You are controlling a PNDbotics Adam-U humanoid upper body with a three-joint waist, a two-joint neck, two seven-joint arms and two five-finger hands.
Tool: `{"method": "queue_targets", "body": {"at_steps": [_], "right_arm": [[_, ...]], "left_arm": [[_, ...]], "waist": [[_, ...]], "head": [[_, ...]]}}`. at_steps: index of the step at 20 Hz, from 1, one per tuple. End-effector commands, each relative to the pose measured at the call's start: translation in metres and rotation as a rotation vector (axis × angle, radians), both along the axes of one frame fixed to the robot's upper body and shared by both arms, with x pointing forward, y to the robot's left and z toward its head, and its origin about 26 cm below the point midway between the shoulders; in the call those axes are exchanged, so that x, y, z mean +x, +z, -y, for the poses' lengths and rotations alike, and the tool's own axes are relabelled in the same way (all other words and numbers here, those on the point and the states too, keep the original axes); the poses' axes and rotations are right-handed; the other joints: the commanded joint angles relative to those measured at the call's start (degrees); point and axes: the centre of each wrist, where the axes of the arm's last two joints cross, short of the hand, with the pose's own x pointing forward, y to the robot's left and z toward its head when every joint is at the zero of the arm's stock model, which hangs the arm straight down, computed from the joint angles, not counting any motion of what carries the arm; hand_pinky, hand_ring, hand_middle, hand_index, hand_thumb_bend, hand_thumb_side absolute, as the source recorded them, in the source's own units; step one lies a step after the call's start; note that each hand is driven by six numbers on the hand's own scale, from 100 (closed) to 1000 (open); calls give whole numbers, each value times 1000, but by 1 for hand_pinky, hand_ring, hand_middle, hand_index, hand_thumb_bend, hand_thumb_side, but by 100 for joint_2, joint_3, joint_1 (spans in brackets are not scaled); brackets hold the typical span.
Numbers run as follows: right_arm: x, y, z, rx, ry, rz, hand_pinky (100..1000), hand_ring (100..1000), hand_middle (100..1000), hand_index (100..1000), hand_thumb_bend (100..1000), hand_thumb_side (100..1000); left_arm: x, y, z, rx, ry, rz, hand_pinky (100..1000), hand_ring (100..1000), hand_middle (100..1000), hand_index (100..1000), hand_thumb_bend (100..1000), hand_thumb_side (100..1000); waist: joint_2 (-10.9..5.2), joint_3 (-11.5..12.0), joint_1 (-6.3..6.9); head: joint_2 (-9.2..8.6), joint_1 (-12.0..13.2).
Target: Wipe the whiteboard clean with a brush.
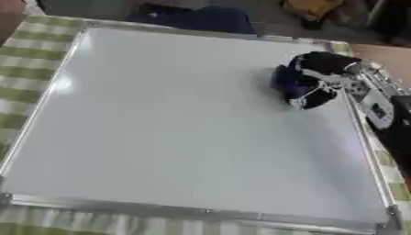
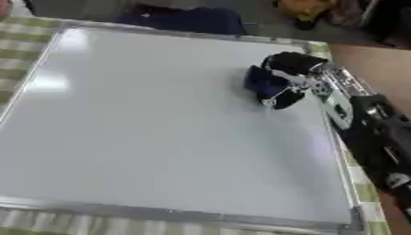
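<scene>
1. Currently the right robot hand has its fingers curled round a dark blue brush, which sits on the whiteboard near its far right corner.
2. Across the rest of its face the whiteboard looks bare, with only glare near the left edge (any faint marks cannot be made out).
3. It lies flat on a table covered in green checked cloth, and its silver frame runs along the near side.
4. To wipe well, the brush should probably stay flat on the surface and travel in long overlapping strokes from the right side toward the left.
5. One risk: catching the frame at the right edge could tip the brush.
6. No left robot hand shows in either view.
</scene>
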Motion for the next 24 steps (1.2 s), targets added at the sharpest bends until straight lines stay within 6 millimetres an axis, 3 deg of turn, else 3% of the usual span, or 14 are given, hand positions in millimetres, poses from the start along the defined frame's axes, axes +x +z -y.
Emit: {"method": "queue_targets", "body": {"at_steps": [1,10,17,21,24], "right_arm": [[-2,12,12,-44,-23,3,777,831,499,268,100,246],[-2,17,9,-62,28,-51,784,830,533,421,100,169],[-3,20,7,-73,41,-65,792,844,613,483,100,213],[-3,20,6,-75,46,-60,802,858,655,452,100,269],[-3,22,6,-75,46,-47,806,867,674,315,100,310]], "left_arm": [[-2,9,0,16,-7,34,535,545,534,400,135,1000],[-2,9,0,17,-8,33,536,545,534,400,135,1000],[-2,9,0,15,-8,32,537,545,535,399,136,1000],[-2,9,0,14,-8,33,537,545,535,399,136,1000],[-2,10,1,13,-9,33,537,545,536,400,136,1000]], "waist": [[-76,7,30],[-72,-17,37],[-70,-22,41],[-68,-24,44],[-69,-28,41]], "head": [[-58,-14],[-48,-4],[-56,-2],[-59,5],[-68,9]]}}
